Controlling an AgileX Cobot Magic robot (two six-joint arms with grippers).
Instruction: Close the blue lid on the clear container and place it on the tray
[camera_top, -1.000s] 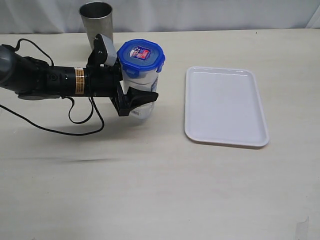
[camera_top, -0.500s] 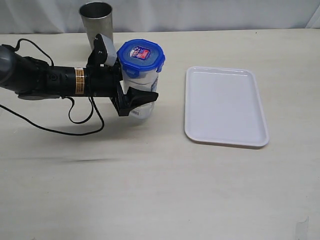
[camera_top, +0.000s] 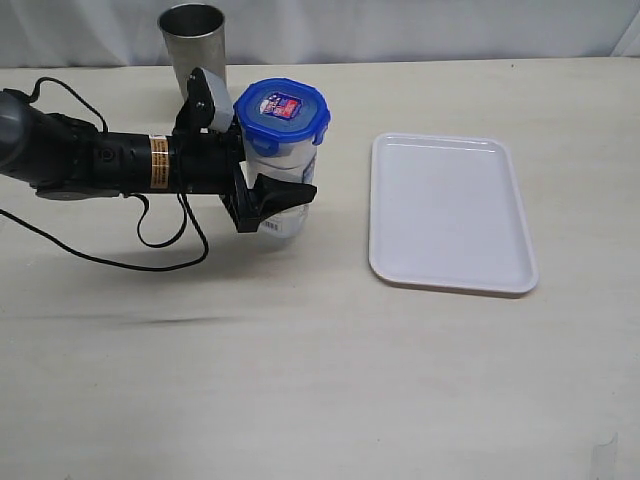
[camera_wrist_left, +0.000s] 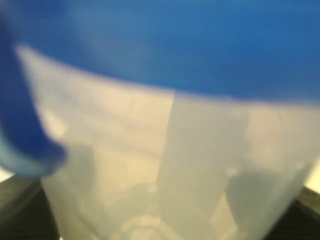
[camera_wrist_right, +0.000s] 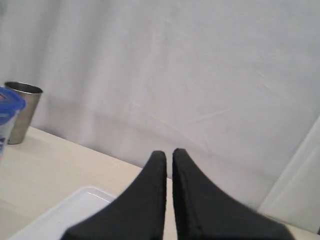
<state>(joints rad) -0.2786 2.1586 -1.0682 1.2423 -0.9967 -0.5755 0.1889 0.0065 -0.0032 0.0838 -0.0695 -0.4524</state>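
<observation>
Only your right claw has moved since the earlier frame. Your left claw (camera_top: 270, 150) is clamped on the clear container (camera_top: 285, 165), one finger on each side of its translucent wall. The blue lid (camera_top: 282, 110) sits on its mouth. The lid's red-and-blue sticker and the label near the base are too small to read. The container is held above the surface (camera_top: 320, 380), beside the white tray (camera_top: 450, 212) and apart from it. Your right claw (camera_wrist_right: 169, 154) is closed on nothing.

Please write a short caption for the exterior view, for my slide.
Left gripper holds the container, blue lid on; the tray lies apart on the right.
</observation>
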